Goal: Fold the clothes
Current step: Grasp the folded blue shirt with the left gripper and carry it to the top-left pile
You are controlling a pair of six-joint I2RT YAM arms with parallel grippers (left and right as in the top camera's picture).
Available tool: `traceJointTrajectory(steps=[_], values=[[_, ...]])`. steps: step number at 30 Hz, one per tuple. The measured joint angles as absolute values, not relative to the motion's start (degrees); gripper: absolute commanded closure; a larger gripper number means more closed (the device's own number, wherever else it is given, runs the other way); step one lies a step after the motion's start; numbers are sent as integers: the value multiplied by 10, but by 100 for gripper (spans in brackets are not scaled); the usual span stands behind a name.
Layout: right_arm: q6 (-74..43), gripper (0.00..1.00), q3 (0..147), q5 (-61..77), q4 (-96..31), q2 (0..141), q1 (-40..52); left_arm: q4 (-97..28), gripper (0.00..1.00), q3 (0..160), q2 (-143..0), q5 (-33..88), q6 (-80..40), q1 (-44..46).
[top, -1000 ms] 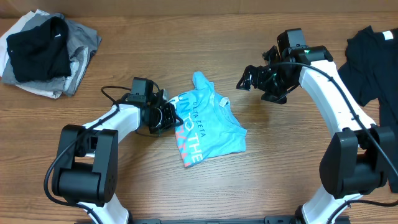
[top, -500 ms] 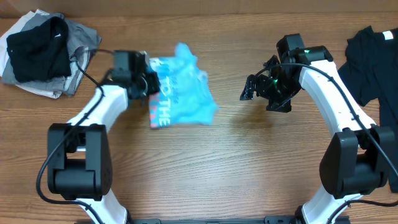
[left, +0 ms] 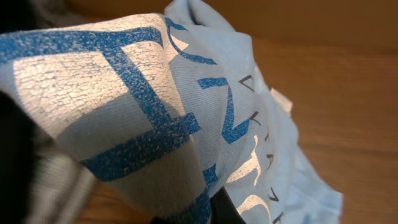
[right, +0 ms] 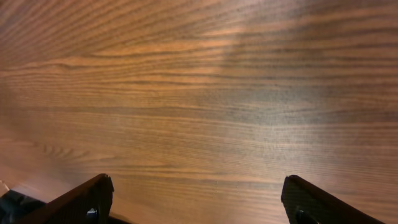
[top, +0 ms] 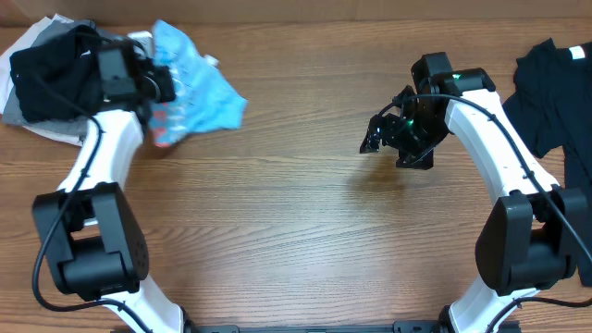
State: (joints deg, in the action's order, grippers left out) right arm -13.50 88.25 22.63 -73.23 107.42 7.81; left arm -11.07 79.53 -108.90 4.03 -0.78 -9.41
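My left gripper [top: 155,85] is shut on a crumpled light-blue T-shirt [top: 199,92] with blue and white lettering, held at the far left next to a pile of black, grey and white clothes [top: 57,83]. The shirt fills the left wrist view [left: 186,112], hiding most of the fingers. My right gripper [top: 381,137] is open and empty above bare wood right of centre; its two fingertips frame bare table in the right wrist view [right: 198,205]. A black garment [top: 550,92] lies at the right edge.
The wooden table [top: 296,231] stretches across the middle and front. The clothes pile takes the back-left corner and the black garment the back-right edge.
My left arm swung the blue shirt from the table's middle up and left to the clothes pile. My right gripper shifted slightly down and stayed open.
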Motion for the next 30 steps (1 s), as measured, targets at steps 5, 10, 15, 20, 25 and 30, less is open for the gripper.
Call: traceJointTrajectory(steps=[5, 10, 15, 20, 25, 30], values=[[-135, 12, 882, 226, -747, 1074, 78, -98, 96, 838, -1089, 32, 23, -136], [-142, 12, 883, 227, -755, 1074, 78, -96, 96, 875, -1089, 27, 42, -170], [-146, 12, 883, 226, -757, 1074, 78, -96, 96, 901, -1089, 27, 50, -196], [-148, 13, 883, 226, -762, 1074, 78, -99, 96, 904, -1089, 25, 49, -220], [-148, 13, 883, 227, -766, 1074, 78, -98, 96, 904, -1089, 6, 49, -241], [-148, 13, 883, 227, -774, 1074, 78, -98, 94, 904, -1090, 1, 46, -262]])
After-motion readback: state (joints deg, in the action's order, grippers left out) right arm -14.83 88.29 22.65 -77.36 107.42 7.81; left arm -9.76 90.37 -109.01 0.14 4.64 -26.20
